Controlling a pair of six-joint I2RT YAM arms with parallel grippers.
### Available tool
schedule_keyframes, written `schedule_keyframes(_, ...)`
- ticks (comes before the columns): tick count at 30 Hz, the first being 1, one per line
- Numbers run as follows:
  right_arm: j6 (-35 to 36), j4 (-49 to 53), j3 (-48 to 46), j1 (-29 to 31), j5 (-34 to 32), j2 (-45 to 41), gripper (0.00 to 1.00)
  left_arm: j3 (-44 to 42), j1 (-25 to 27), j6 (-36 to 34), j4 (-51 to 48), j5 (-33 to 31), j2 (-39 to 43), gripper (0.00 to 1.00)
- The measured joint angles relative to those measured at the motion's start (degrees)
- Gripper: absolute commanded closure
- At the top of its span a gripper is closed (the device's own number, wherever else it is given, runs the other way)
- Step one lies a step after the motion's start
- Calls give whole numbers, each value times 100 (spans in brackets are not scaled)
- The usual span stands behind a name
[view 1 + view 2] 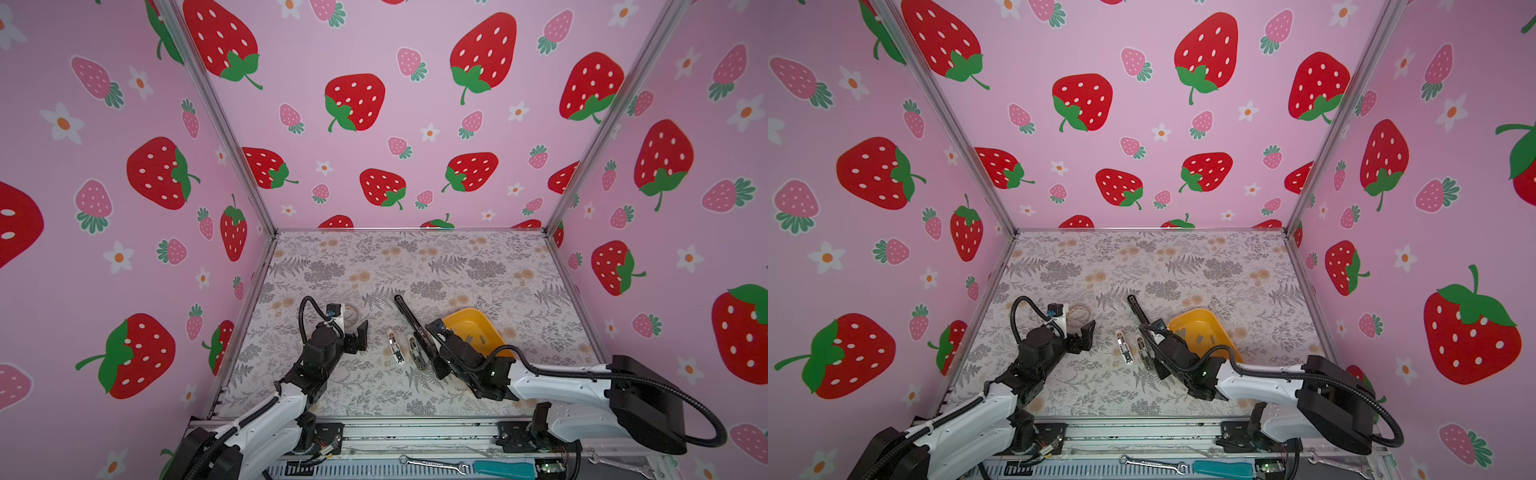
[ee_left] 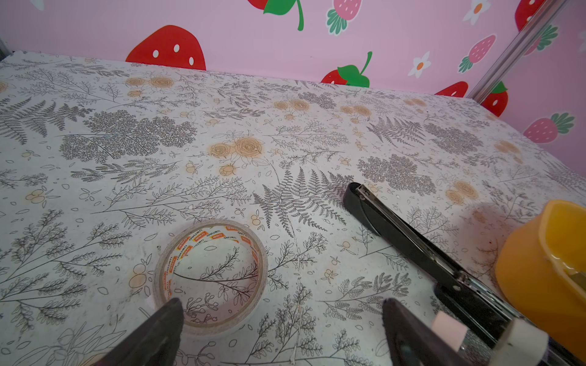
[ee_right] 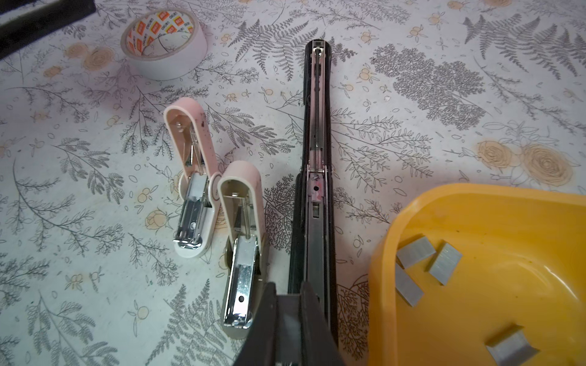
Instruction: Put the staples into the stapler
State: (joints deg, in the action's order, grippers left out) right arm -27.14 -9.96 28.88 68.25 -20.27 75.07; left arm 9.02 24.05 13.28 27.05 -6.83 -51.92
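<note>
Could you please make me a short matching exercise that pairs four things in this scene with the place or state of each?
Things:
1. tape roll
2. staples
3. black stapler
4. left claw

Places and states:
a. wide open, holding nothing
b. unfolded long, metal channel facing up
c. inside the yellow tray
d. lying flat, hollow centre upward

Pairs: 1-d, 2-c, 3-b, 4-a.
</note>
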Motion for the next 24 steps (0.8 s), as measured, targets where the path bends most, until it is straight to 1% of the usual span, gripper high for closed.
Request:
schedule_keyframes(6, -138, 52, -85, -219, -4, 28, 96, 0, 2, 0, 0, 0, 0, 1)
schedule_keyframes(19, -323, 7, -621, -868, -4, -680, 97, 0, 7, 0, 0, 2, 2, 1)
schedule_keyframes(24, -413, 2, -656, -1110, 0, -717, 97, 0, 7, 0, 0, 0, 2, 1)
